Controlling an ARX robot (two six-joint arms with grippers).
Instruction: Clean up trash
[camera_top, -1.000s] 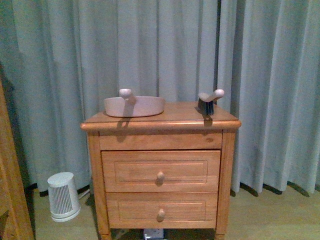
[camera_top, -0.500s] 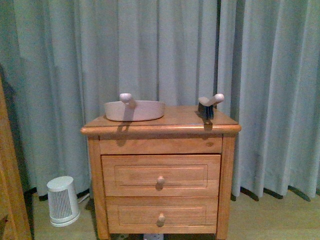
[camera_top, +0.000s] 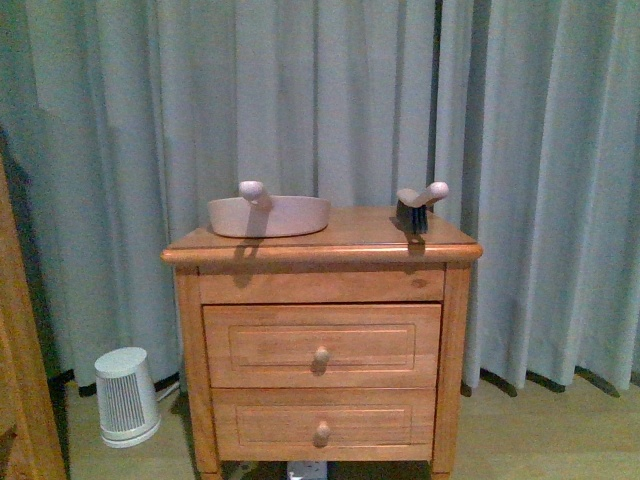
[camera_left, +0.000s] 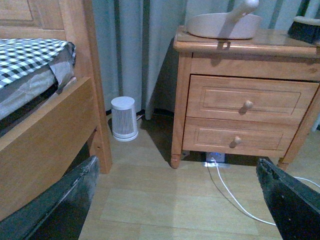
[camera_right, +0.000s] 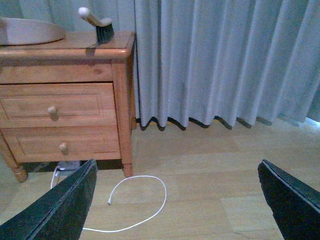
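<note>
Front view shows neither arm, only a nightstand whose worktop (camera_top: 350, 235) carries a beige dustpan (camera_top: 268, 214) and a hand brush (camera_top: 415, 208). No crumpled wad of trash appears in any view, so its direction from either end effector cannot be told. It may lie on the worktop, hidden from these low angles. The left end effector (camera_left: 176, 162) and the right end effector (camera_right: 177, 162) hang above the floor (camera_left: 150, 200), jaws spread wide, holding nothing. The dustpan lies ahead of and above the left one, the brush likewise for the right.
</note>
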